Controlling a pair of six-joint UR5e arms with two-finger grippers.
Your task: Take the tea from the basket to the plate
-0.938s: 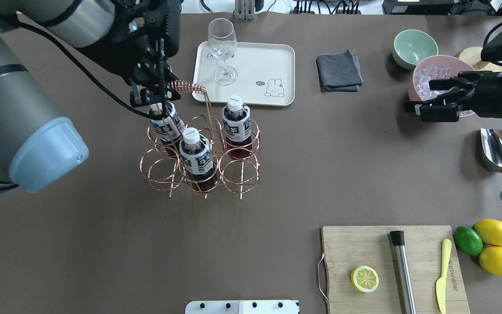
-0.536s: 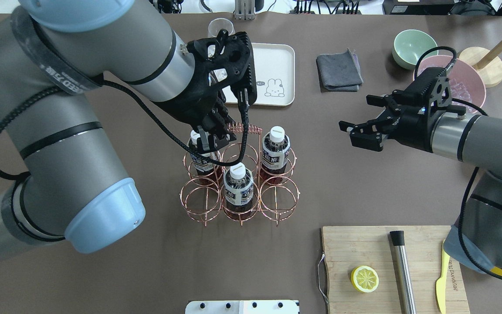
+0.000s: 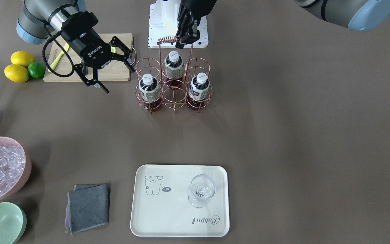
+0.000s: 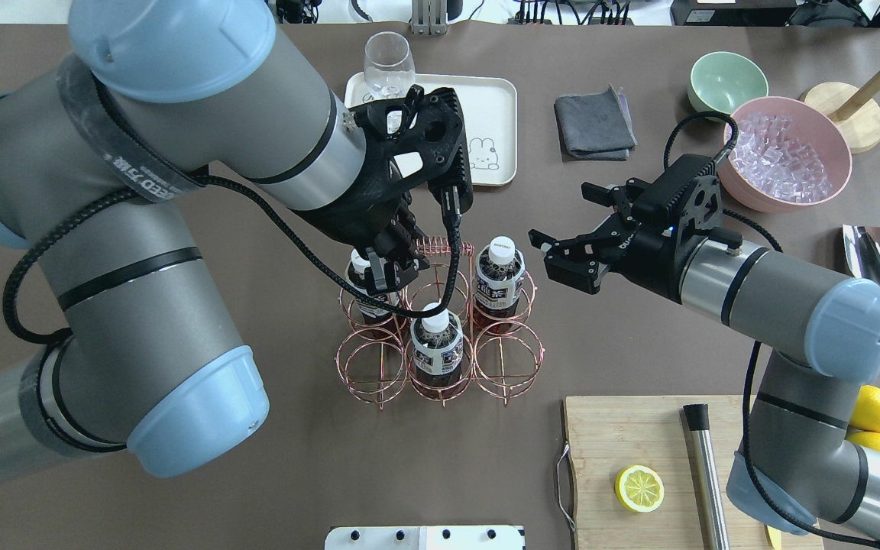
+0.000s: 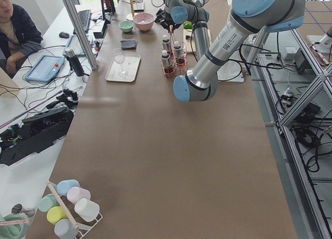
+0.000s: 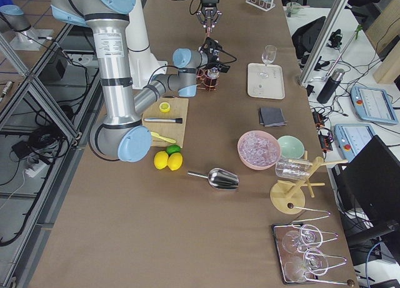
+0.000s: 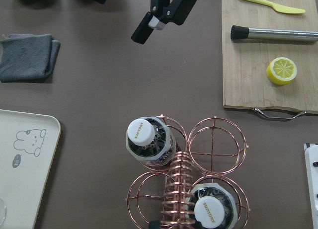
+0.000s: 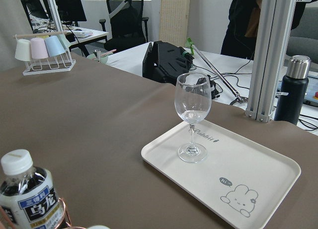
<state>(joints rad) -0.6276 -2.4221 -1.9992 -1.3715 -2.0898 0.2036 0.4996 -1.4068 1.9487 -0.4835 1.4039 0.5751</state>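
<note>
The copper wire basket (image 4: 440, 359) (image 3: 173, 96) stands mid-table with three tea bottles in its rings: one (image 4: 497, 271) on the right, one (image 4: 438, 347) in front, one (image 4: 363, 279) partly under my left gripper. My left gripper (image 4: 398, 263) (image 3: 185, 35) is shut on the basket's coiled handle (image 4: 440, 248) (image 7: 176, 199). My right gripper (image 4: 562, 218) (image 3: 120, 81) hangs open just right of the right-hand tea (image 3: 147, 89), holding nothing. The cream plate (image 4: 486, 114) (image 3: 178, 220) (image 8: 258, 174) lies beyond the basket and carries a wine glass (image 3: 200, 191).
A grey cloth (image 4: 594, 122), a green bowl (image 4: 726, 80) and a pink bowl of ice (image 4: 784, 153) sit at the far right. A metal scoop (image 4: 875, 260) lies right. The cutting board (image 4: 638, 435) with a lemon half (image 4: 639, 489) lies near right.
My left gripper has carried the basket and its bottles to the right and nearer the robot. My right gripper has swung left toward the basket, still open.
</note>
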